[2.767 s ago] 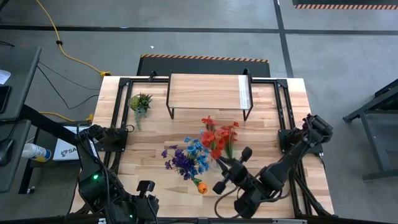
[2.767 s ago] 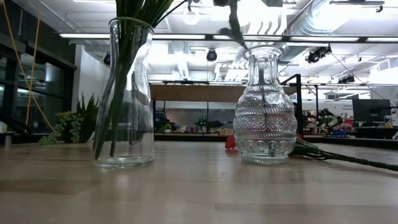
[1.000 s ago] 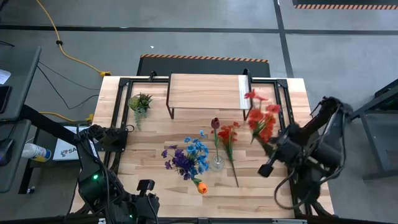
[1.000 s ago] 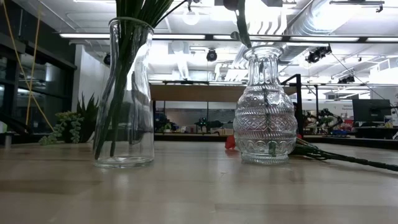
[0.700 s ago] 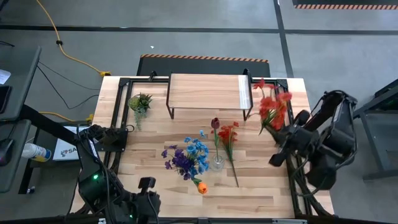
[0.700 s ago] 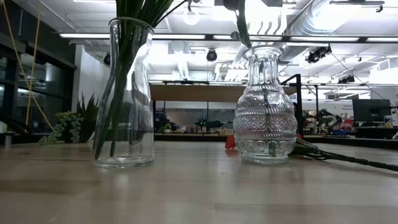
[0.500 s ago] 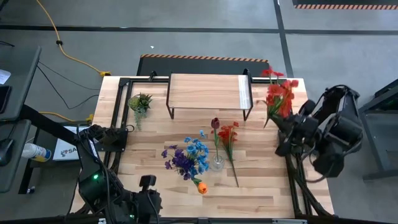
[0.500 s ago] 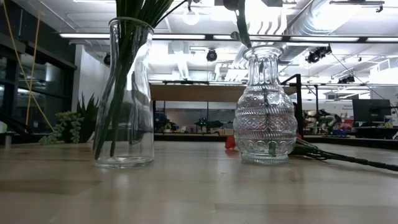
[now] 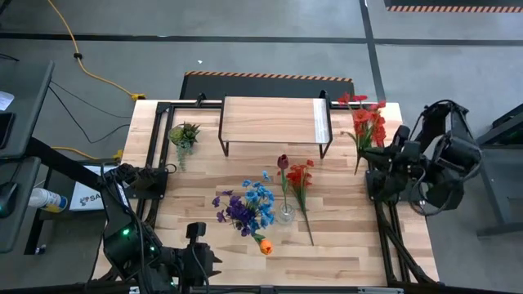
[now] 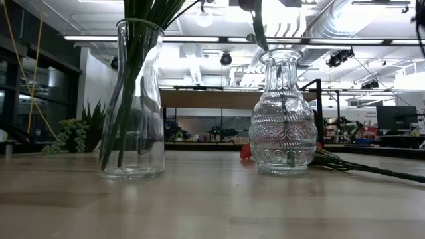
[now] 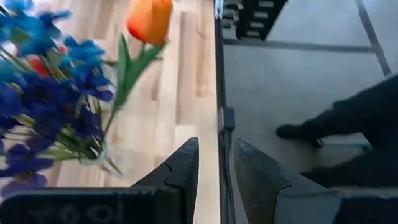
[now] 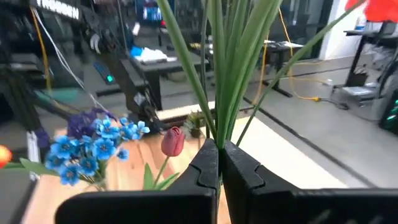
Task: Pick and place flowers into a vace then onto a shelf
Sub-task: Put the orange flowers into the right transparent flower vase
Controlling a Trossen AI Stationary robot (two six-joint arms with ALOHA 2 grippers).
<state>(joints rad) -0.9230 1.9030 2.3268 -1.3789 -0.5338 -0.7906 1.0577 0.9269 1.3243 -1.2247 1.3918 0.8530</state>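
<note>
The right end effector point(image 12: 219, 163), raised over the bench's point(image 9: 204, 184) right edge beside the shelf point(image 9: 274, 120), is clamped on the green stems of a red bunch point(image 9: 367, 121). Blue, purple and orange flowers point(image 9: 243, 209) stand in a clear vase point(image 10: 133, 99) mid-bench; a maroon tulip point(image 9: 283, 162) stands in a patterned vase point(image 10: 283, 113), and more red flowers point(image 9: 300, 175) lie beside it. The left end effector point(image 11: 213, 163) waits at the bench's near edge, fingers slightly apart, holding nothing.
</note>
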